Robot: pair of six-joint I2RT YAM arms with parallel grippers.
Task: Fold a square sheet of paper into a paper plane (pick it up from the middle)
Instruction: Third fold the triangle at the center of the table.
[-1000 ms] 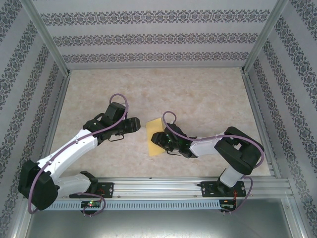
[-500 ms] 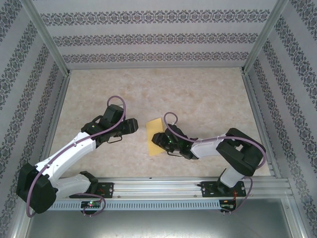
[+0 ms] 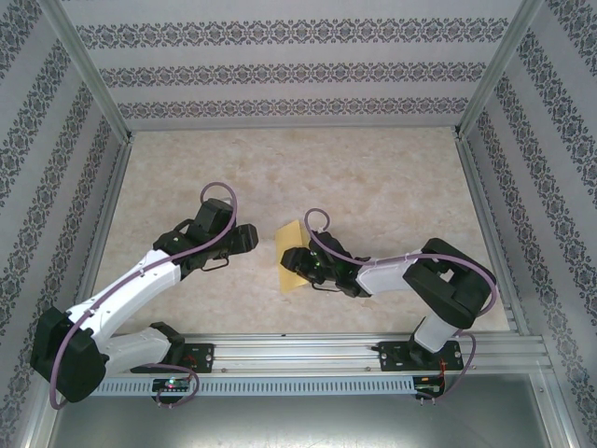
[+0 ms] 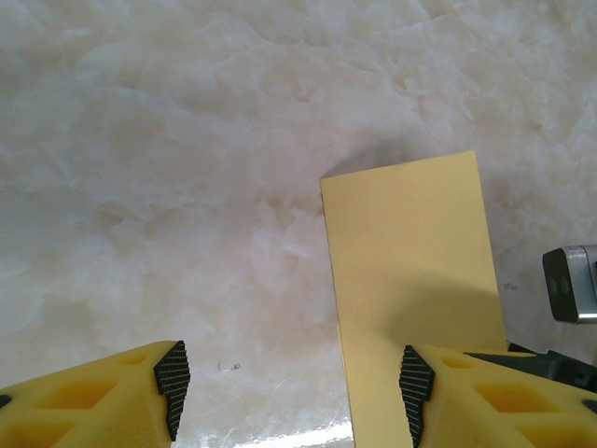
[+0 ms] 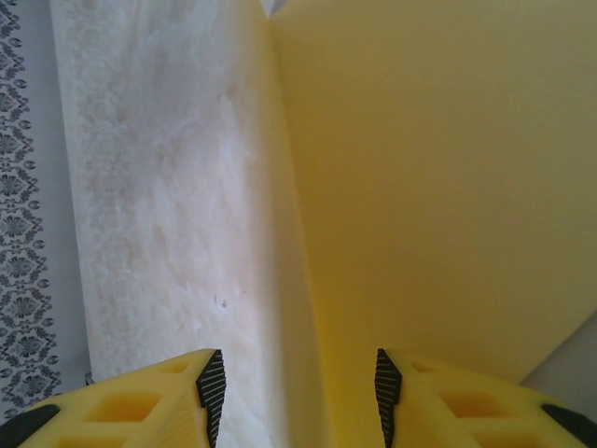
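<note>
- Square sheet of paper (image 3: pixel 287 245): plain yellow, folded over and partly raised off the bench, near the middle of the bench (image 3: pixel 373 177). In the left wrist view the sheet (image 4: pixel 408 247) appears as an upright rectangle, and a small step in its left edge shows one layer lying over another.
- Right fingers (image 3: pixel 298 260): set over the near half of the sheet, hiding that part from the top camera. In the right wrist view the two yellow fingers (image 5: pixel 207 390) stand apart with nothing clamped between them. The left edge of the sheet (image 5: pixel 429 187) runs up through the gap. Whether the pads touch the paper cannot be told.
- Left fingers (image 3: pixel 248 236): just left of the sheet, pointing at it. In the left wrist view the fingers (image 4: pixel 173 385) stand well apart with bare bench and a strip of the sheet between them, and the right-hand one overlaps the sheet's lower corner.
- Right arm (image 3: pixel 410 271): reaches in from the right. A grey part of it (image 4: pixel 571 283) shows beside the sheet's right edge.
- Purple cable (image 3: pixel 222 189): loops above the left wrist.
- Surroundings: patterned walls (image 3: pixel 298 70) on three sides and an aluminium rail (image 3: pixel 308 350) along the near edge.
</note>
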